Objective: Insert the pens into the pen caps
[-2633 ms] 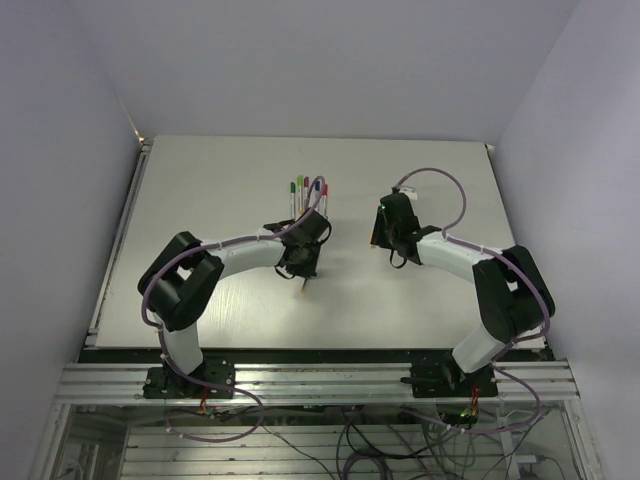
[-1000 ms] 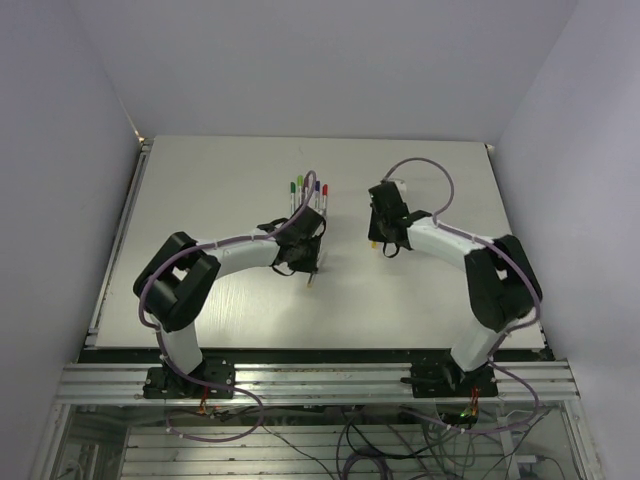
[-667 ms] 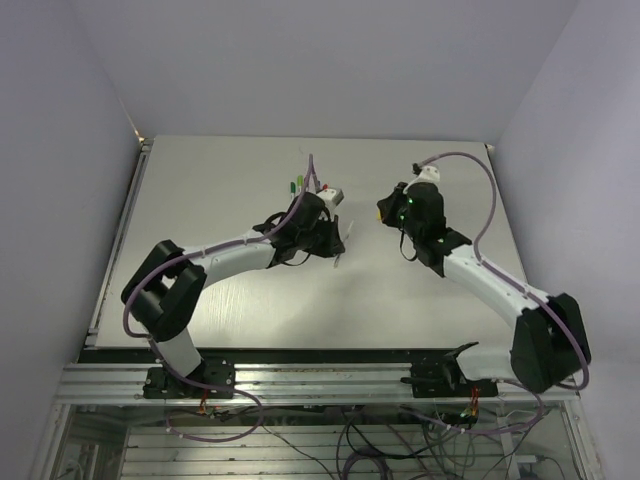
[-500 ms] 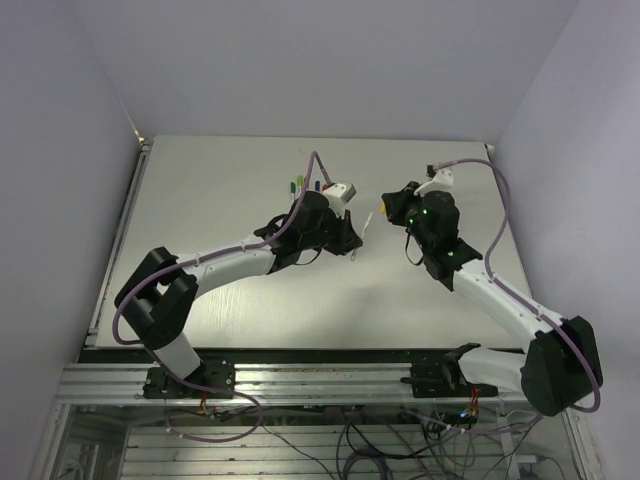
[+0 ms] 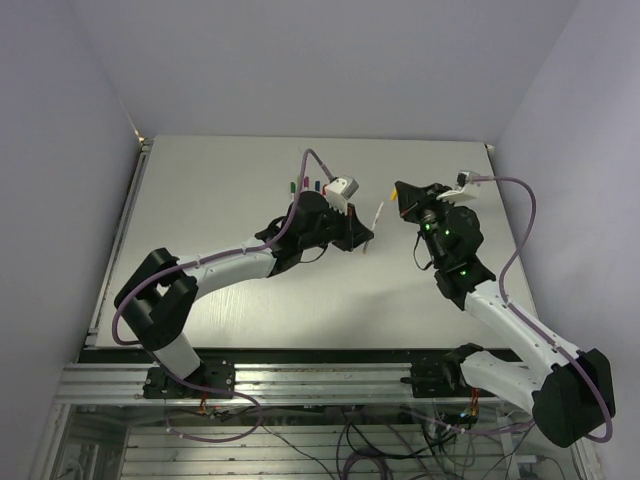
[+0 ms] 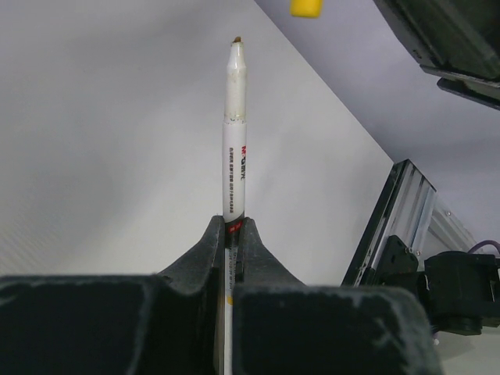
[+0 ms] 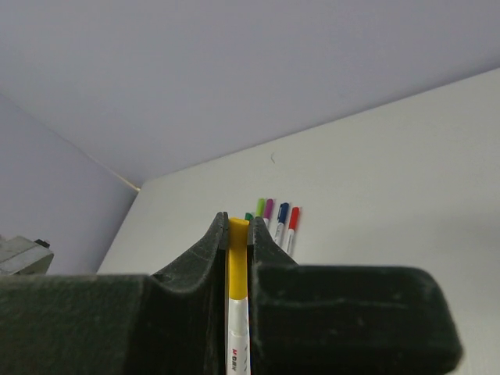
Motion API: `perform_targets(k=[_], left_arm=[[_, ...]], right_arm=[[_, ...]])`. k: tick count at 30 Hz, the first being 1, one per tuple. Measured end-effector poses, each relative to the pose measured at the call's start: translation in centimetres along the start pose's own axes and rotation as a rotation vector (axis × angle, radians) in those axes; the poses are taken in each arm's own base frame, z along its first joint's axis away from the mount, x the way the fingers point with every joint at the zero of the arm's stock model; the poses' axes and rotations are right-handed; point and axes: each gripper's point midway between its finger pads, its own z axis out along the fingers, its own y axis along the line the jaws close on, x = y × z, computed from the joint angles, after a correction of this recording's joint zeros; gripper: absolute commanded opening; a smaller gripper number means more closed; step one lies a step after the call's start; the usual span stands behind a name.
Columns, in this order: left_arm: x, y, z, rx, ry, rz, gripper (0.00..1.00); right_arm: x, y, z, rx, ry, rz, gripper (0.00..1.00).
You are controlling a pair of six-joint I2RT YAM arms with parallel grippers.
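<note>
Top view: left gripper [image 5: 362, 232] clamped on a pen [image 5: 374, 222], raised above the table [image 5: 200, 220], facing the right gripper [image 5: 403, 196].
Left wrist: pen tip bare; yellow cap [image 6: 305, 8] just beyond it, not touching.
Right wrist: jaws closed on the yellow cap; five capped pens [image 7: 277, 219] lie side by side on the table.

surface: pale grey counter [image 5: 200, 220] | lying on it: short row of pens [image 7: 281, 215] side by side, ends green, purple, blue, red | spot: far middle
</note>
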Motion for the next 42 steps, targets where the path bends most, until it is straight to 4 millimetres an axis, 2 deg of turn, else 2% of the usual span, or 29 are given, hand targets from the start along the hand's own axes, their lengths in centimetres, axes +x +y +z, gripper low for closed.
perform_targets(k=[14, 42], left_arm=[[-0.9, -0.9, -0.4, 0.030, -0.029, 0.011, 0.07], [-0.4, -1.1, -0.4, 0.040, -0.016, 0.010, 0.07]], right_arm=[[0.2, -0.3, 0.2, 0.008, -0.021, 0.031, 0.00], [0.2, 0.8, 0.7, -0.051, -0.034, 0.060, 0.00]])
